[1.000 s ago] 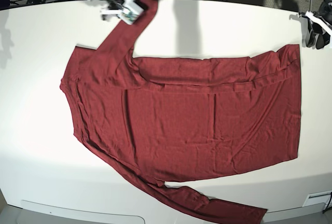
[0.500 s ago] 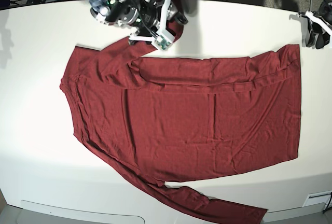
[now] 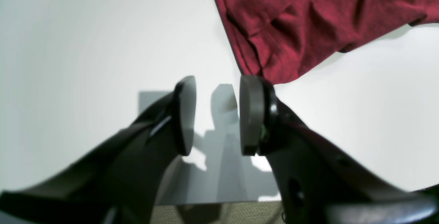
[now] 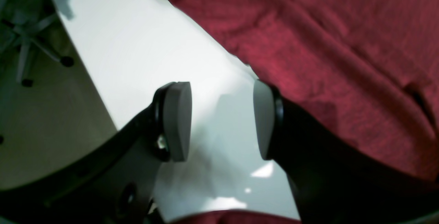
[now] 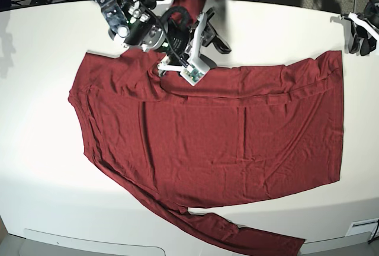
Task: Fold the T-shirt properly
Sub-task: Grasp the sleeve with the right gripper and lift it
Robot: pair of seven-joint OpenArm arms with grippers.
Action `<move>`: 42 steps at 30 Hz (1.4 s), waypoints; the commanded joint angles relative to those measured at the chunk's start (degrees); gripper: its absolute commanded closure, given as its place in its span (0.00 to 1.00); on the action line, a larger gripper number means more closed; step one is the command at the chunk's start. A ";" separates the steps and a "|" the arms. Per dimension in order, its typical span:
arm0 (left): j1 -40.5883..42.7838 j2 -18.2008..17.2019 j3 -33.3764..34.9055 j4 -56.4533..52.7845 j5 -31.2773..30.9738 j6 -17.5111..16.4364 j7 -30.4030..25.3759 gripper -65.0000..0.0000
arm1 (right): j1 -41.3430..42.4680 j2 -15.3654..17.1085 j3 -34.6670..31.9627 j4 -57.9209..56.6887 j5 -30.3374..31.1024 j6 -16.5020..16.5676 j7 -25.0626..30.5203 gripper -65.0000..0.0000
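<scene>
Right end effector [image 4: 221, 121]: pads apart, nothing between them, over bare white tabletop [image 4: 144, 56] just beside the shirt's edge.
Left end effector [image 3: 217, 114]: pads apart, empty, near a rumpled fabric corner.
T-shirt [image 5: 225, 131]: dark red, spread flat on the tabletop, one long sleeve trailing toward the near edge.
Writing: none readable on the shirt or arms.

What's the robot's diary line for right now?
shirt: mostly flat on table | right gripper: open, empty, at shirt's edge | left gripper: open, empty, by shirt's corner
</scene>
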 commanded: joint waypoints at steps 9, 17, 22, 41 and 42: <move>0.31 -0.96 -0.63 0.92 -0.66 -0.11 -1.11 0.68 | -0.52 0.68 0.04 16.50 13.84 5.96 -27.02 0.56; 0.26 -0.96 -0.63 0.92 -0.68 -0.11 -1.20 0.68 | -7.61 9.01 0.04 18.34 13.84 5.96 -32.13 0.56; 0.31 -0.96 -0.63 0.92 -0.66 -0.11 -1.09 0.68 | -9.07 11.78 0.04 18.53 13.81 5.96 -32.83 0.56; 0.28 -0.96 -0.63 0.92 -0.66 -0.11 -1.14 0.68 | -9.05 11.74 0.04 18.43 -4.17 5.96 -31.06 1.00; 0.28 -0.96 -0.63 0.92 -0.66 -0.11 -1.14 0.68 | -9.05 11.74 0.04 18.40 -5.14 5.96 -31.06 1.00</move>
